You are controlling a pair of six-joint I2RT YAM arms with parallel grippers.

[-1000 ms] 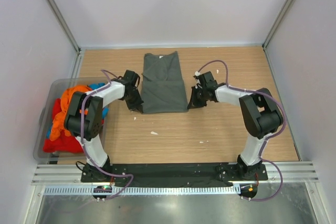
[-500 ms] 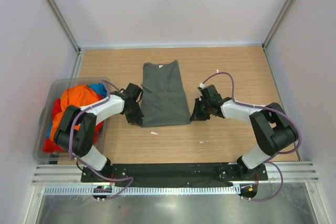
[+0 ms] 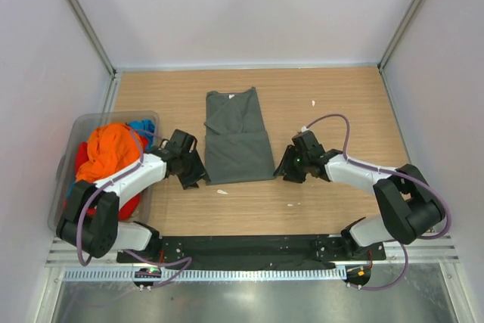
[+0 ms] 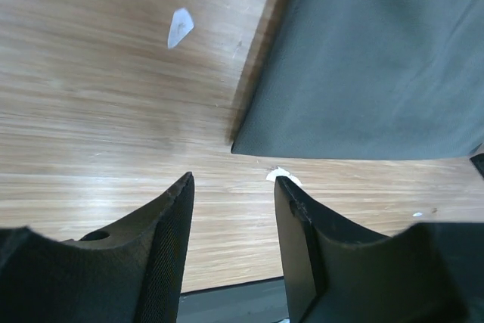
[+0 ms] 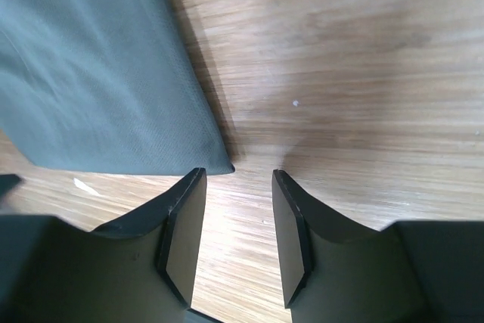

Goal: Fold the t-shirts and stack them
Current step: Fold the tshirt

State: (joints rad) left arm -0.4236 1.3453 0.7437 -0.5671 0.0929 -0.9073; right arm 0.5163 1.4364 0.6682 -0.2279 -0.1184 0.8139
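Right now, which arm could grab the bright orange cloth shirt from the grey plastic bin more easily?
Left, probably. The open left gripper is beside the translucent grey plastic bin holding the bright orange shirt; the right gripper is beyond the folded dark grey-green shirt.

no readable text, labels, or signs

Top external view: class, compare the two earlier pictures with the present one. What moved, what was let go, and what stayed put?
Both arms pulled the dark grey-green t-shirt toward the near edge of the table. Then the left gripper and right gripper opened and let go of its near corners. The bin and the bright t-shirts inside stayed put.
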